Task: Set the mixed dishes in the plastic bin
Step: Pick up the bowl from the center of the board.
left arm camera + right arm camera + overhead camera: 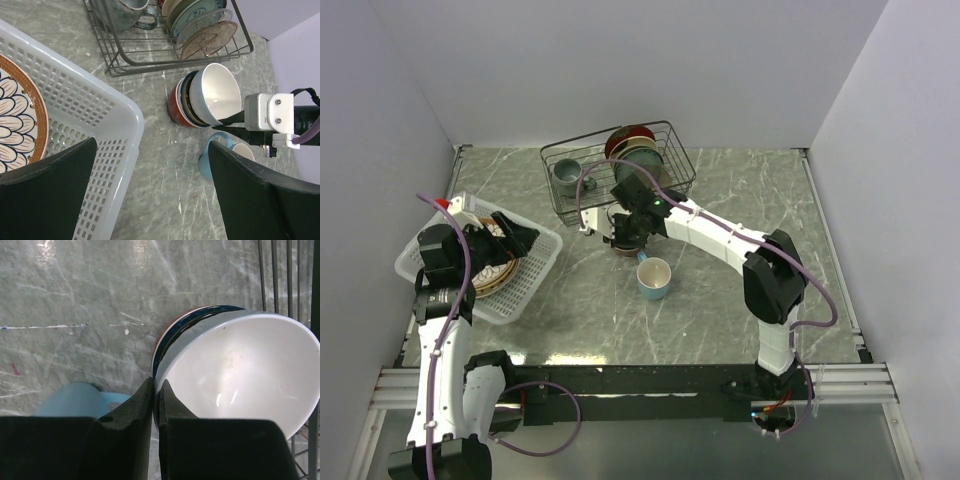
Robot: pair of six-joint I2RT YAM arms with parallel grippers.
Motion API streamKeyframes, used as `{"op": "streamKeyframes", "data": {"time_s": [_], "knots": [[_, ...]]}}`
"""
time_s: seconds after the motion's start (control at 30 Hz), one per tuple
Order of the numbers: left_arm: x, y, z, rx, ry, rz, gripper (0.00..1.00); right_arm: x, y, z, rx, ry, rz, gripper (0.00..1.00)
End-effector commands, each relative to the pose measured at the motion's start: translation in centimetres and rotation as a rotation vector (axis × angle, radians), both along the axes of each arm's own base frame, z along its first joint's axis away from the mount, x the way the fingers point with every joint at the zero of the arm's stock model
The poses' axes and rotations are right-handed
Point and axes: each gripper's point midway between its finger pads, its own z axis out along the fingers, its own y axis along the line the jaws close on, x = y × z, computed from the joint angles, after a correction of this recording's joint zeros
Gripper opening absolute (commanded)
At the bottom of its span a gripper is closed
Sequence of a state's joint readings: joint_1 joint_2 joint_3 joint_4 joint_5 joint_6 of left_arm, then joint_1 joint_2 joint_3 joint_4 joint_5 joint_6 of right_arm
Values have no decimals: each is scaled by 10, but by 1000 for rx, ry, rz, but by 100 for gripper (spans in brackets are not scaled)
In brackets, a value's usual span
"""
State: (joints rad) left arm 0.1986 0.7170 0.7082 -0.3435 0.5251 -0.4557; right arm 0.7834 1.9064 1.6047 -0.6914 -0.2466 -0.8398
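The white lattice plastic bin (535,270) sits at the left and holds a white plate with dark petal outlines (15,120). My left gripper (152,165) hangs open and empty over the bin's right corner (90,115). My right gripper (156,390) is shut on the rim of a cream bowl (240,365), which is tilted on top of a bowl stack (175,107) in front of the rack. The stack also shows in the top view (620,240). A light blue mug (654,278) stands just near the stack and also shows in the left wrist view (207,162).
The black wire rack (620,165) stands right behind the bowl stack, with a grey mug (567,175) and upright plates (200,25) in it. Its wires (280,270) run close to the held bowl. Walls close in the table at left, back and right.
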Motion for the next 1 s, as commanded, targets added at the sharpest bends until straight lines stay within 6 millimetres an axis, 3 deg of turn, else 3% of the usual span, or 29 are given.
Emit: {"op": "streamKeyframes", "data": {"time_s": [0.0, 0.3, 0.4, 0.6, 0.73, 0.97], "knots": [[2, 0, 15, 30, -52, -10, 99, 3, 10, 58, 73, -126, 59, 0], [1, -4, 15, 13, -50, -34, 99, -2, -1, 116, 92, -243, 123, 0], [-1, -12, 18, -16, -59, -75, 99, -9, -6, 127, 90, -263, 153, 0], [0, -27, 12, -129, -16, -143, 99, -29, -12, 132, 90, -291, 208, 0], [-10, -49, 10, -300, 54, -238, 99, -47, -14, 128, 81, -293, 249, 0], [-19, -73, 35, -381, 14, -232, 99, -81, -14, 118, 80, -277, 328, 0]]}}
